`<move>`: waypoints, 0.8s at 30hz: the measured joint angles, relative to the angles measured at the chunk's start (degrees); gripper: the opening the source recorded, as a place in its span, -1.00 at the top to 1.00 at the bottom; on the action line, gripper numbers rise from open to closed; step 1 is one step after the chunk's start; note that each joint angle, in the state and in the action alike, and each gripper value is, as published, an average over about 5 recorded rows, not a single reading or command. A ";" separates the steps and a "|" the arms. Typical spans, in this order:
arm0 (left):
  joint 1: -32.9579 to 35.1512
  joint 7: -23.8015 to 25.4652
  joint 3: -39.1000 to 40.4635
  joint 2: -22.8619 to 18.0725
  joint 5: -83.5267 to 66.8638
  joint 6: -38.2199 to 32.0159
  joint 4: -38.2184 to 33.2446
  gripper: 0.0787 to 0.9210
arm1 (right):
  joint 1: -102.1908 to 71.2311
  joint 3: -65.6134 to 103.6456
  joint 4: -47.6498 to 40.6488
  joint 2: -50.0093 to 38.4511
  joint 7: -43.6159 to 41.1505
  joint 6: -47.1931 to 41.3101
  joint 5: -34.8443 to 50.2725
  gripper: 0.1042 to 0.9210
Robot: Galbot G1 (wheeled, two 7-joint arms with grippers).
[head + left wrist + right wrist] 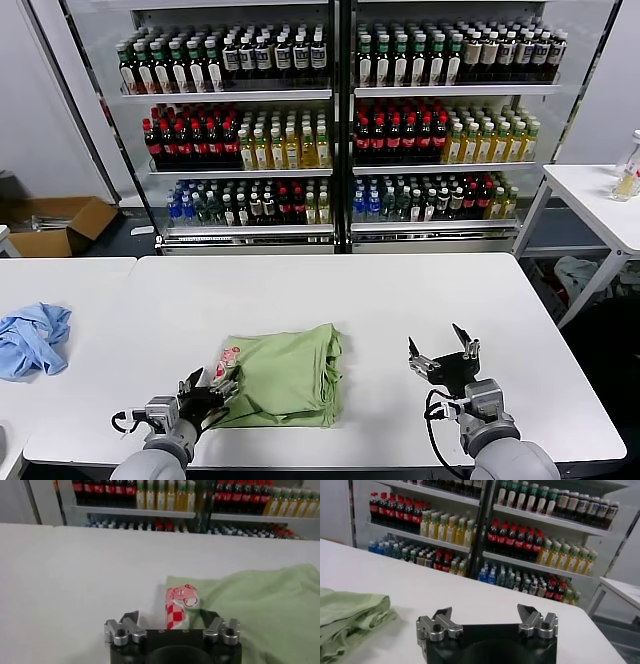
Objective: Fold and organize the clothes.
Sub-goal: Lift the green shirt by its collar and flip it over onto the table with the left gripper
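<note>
The clothes are one light green polo shirt (288, 372), lying folded into a thick bundle near the front of the white table (400, 290). Its red-and-white checkered graphic (179, 602) faces up at the bundle's left corner. My left gripper (212, 382) sits low at that corner, open, with the graphic's edge lying between its spread fingers (129, 621) and neither one pressing on it. Over bare table to the right of the shirt (347, 615), my right gripper (437, 342) is open and holds nothing.
A crumpled light blue cloth (30, 338) lies on the adjoining table at the far left. Drink shelves (330, 100) fill the background, with a cardboard box (60, 222) on the floor and a white side table (600, 195) at right.
</note>
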 measured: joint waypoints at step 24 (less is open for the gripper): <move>0.09 2.93 -2.89 0.38 -3.58 -1.30 0.39 0.95 | 1.15 0.67 -1.00 -0.16 0.02 0.05 0.28 -0.76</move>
